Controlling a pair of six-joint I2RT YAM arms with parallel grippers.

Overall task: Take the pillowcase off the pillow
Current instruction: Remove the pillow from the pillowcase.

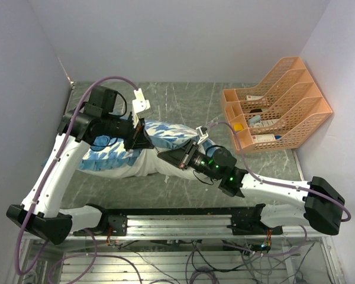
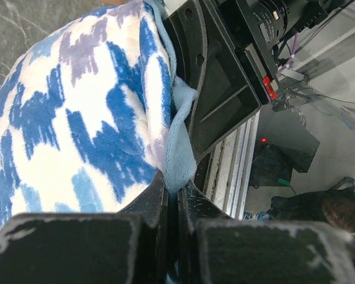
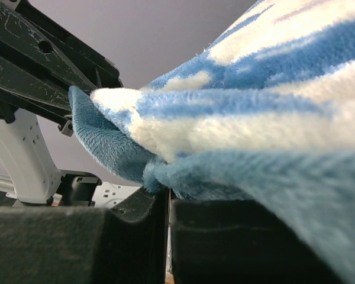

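Pinching pillowcase trim w/ L gripper & R gripper, both clenched, frame centre; risking slip, thin edge bite.

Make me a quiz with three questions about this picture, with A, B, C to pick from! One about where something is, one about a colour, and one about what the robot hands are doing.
1. Where is the orange rack?
A. At the back right of the table.
B. At the front left of the table.
C. Held up in the air.

2. What colours is the pillowcase?
A. Red and yellow.
B. Blue and white.
C. Green and black.

3. What are the left gripper and the right gripper doing?
A. Both wide open.
B. Both shut on the pillowcase.
C. One is holding the rack.

Answers:
1 A, the top view shows it standing at the far side by the right wall.
2 B, its print is blue and white, with a light blue edge.
3 B, each wrist view shows closed fingers pinching that blue edge.
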